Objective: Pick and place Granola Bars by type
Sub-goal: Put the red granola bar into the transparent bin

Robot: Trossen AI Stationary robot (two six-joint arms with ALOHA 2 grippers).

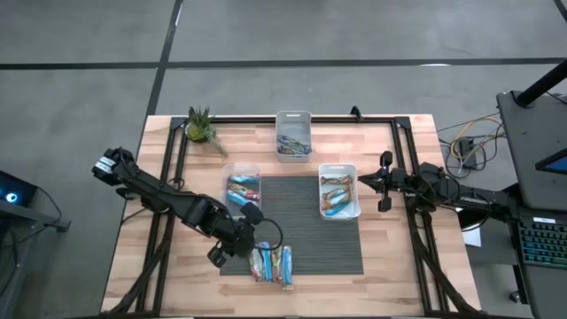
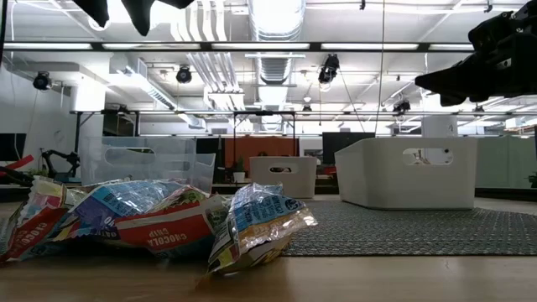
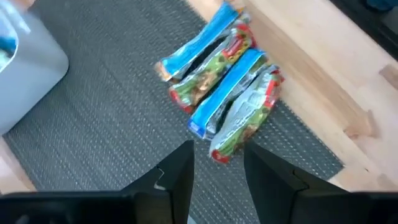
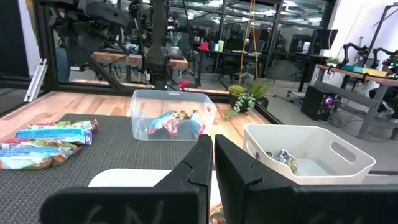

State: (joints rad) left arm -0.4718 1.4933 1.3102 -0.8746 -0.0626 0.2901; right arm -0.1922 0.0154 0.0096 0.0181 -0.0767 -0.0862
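Left gripper (image 3: pixel 217 165) hangs open and empty over the granola bar pile (image 1: pixel 271 262); we should straddle just the nearest bar (image 3: pixel 244 115), then close, right gripper (image 1: pixel 383 184) parked clenched.

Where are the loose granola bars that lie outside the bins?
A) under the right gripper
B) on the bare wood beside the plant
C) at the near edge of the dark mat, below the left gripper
C: the loose granola bars lie at the mat's near edge, just ahead of the left gripper, whose fingers are open and empty.
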